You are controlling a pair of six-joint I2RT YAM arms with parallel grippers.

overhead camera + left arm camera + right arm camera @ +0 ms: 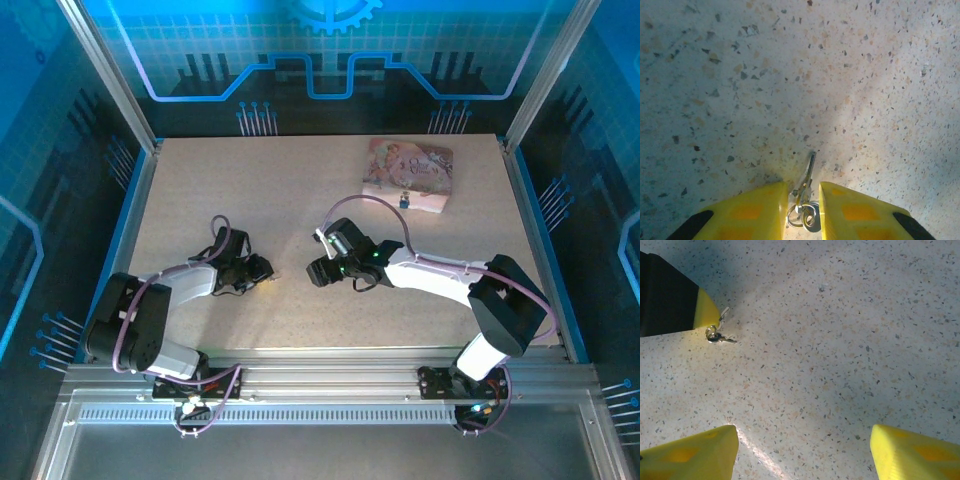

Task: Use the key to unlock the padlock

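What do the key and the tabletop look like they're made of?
The key: thin bare metal, silvery and shiny, judging by its bright glints; its ring looks the same. The table: pale, matte, speckled surface like terrazzo or printed laminate; which one, the pictures leave open.

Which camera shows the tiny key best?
The left wrist view. The key lies close up between two yellow fingers, and you can see its shaft and ring clearly. The right wrist view shows it small and far off, beside a yellow fingertip. In the top view it is too tiny to make out.
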